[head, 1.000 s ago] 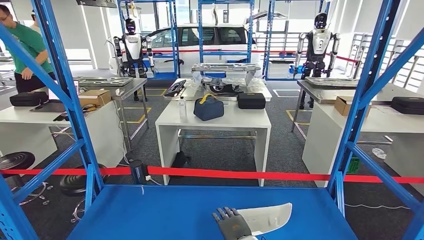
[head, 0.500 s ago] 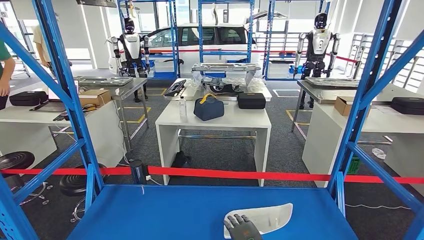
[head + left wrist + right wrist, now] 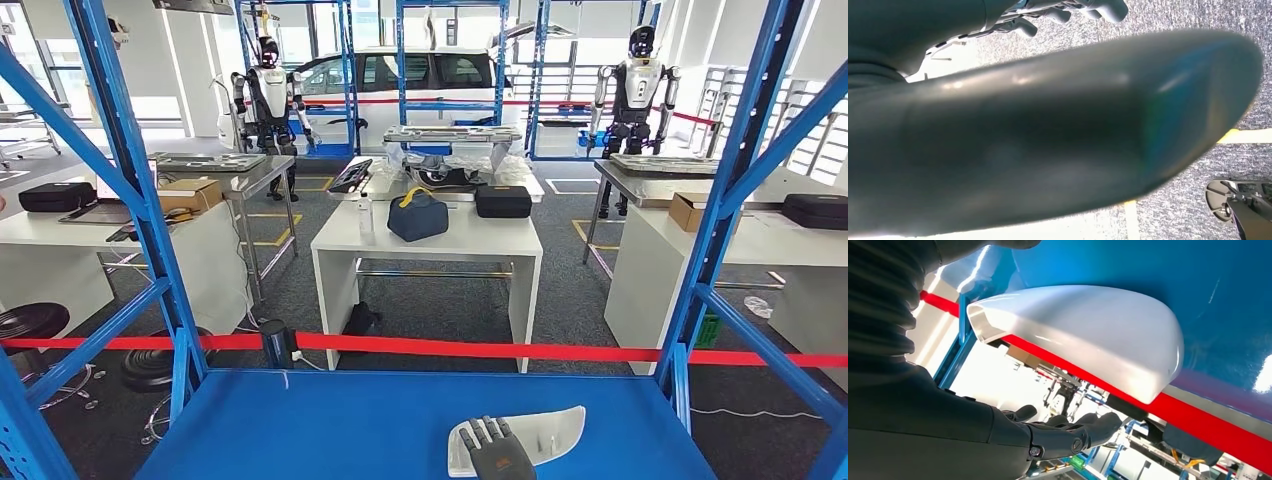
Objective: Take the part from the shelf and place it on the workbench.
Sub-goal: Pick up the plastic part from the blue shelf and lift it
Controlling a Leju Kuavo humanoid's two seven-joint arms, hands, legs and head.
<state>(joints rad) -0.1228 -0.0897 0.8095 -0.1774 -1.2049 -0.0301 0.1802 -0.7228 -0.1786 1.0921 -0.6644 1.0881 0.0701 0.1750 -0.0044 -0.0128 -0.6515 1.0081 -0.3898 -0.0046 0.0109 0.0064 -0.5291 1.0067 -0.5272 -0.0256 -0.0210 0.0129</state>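
Grey carpeted floor (image 3: 450, 310) marked with yellow lines; white rectangular tables (image 3: 440, 245) bearing dark cases; blue steel shelving uprights (image 3: 130, 180); red barrier tape (image 3: 470, 349); white car (image 3: 420, 80) parked before bright windows.

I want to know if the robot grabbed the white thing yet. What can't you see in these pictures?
- Head view: the right hand covers the near end of the white part on the blue shelf, hiding any grip.
- Right wrist view: contact between fingers and part is unclear.
- Left wrist view: a dark blurred body part hides most of the left hand.
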